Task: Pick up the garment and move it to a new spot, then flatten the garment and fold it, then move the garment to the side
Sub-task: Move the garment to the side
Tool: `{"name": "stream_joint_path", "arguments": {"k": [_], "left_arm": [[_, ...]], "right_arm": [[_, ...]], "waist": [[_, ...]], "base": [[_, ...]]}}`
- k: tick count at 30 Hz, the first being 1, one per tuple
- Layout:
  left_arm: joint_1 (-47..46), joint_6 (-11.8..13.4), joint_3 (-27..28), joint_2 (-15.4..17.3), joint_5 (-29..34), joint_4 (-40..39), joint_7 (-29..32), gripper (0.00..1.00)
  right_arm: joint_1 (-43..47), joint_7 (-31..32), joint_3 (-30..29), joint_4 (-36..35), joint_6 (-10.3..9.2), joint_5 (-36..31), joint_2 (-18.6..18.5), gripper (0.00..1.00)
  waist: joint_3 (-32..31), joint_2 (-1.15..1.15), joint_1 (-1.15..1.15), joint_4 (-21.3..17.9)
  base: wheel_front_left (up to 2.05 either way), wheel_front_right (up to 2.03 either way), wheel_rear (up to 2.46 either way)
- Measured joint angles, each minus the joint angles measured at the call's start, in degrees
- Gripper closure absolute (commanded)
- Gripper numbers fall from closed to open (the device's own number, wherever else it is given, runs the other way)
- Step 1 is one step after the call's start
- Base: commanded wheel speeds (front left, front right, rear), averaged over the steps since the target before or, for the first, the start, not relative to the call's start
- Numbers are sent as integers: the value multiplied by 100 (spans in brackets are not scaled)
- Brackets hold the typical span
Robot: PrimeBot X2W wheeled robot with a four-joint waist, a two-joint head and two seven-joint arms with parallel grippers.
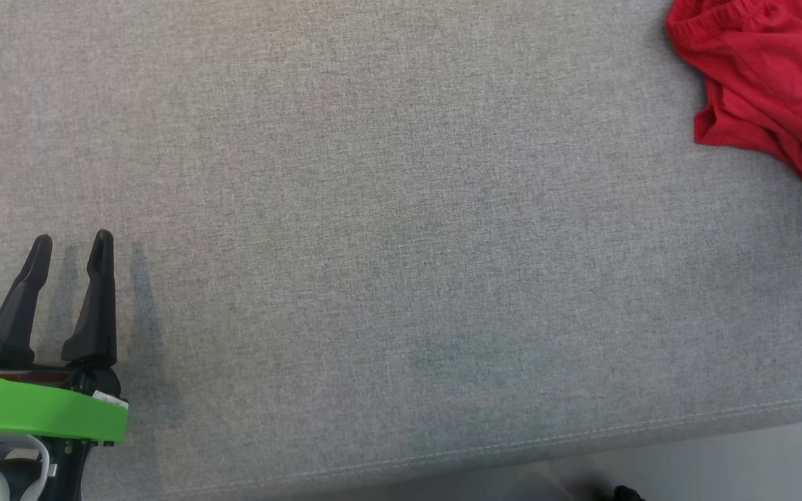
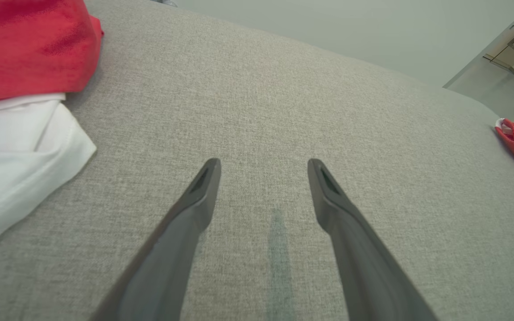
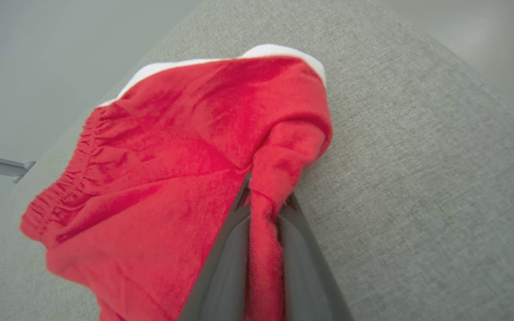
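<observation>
Pinching the red garment (image 3: 172, 178) is the right hand (image 3: 268, 198)

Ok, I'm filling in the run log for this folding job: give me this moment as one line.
stage: move to the side | right gripper: shut on red garment | left gripper: open, holding nothing | garment: folded on grey fabric surface

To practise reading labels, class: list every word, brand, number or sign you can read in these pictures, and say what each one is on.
No text here can be read.
White sticker at the base of the left gripper: marks too small to read.
Red garment: no print or tag showing.
White cloth: plain, no print.
Grey surface: plain weave, no writing.
</observation>
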Motion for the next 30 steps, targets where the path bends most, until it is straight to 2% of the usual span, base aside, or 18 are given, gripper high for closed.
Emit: {"name": "stream_joint_path", "arguments": {"k": [1, 2, 3, 4, 16, 20, 25, 30], "left_arm": [[0, 0, 2, 0, 0, -5, 22, 0], [0, 0, 3, 0, 1, -12, 27, 0], [0, 0, 9, 0, 1, -20, 27, 0], [0, 0, 38, -3, 4, -21, 27, 0], [1, 1, 104, -118, 34, 35, 25, 0], [-7, 23, 70, -256, 33, 113, -41, 0], [-16, 24, -21, -466, -10, 309, -186, 0], [-16, 24, -60, -647, -19, 539, -361, 0]], "right_arm": [[0, -1, 0, 20, 0, -1, 0, 70], [1, -2, 4, 43, 0, -2, 0, 65], [2, -8, 11, 68, 0, -4, 0, 46], [10, -20, 56, 127, 1, -49, -2, 0], [169, -240, 187, 365, 8, -321, -145, 0], [219, -616, 176, 303, 119, -534, -216, 0], [295, -1226, 221, 46, 203, -1009, -475, 0], [472, -1861, 219, -326, 160, -1373, -597, 0]], "waist": [[-4, 0, 0, -4], [-8, 0, 0, -8], [-12, 0, 0, -13], [-24, 0, 0, -24], [-251, 0, 0, -134], [-397, 0, 0, -157], [-654, 0, 0, -150], [-972, 0, 0, -99]], "base": [[0, 0, 0], [0, 0, 0], [0, 0, 0], [0, 0, 0], [0, 0, 0], [0, 0, 0], [0, 0, 0], [0, 0, 0]]}}
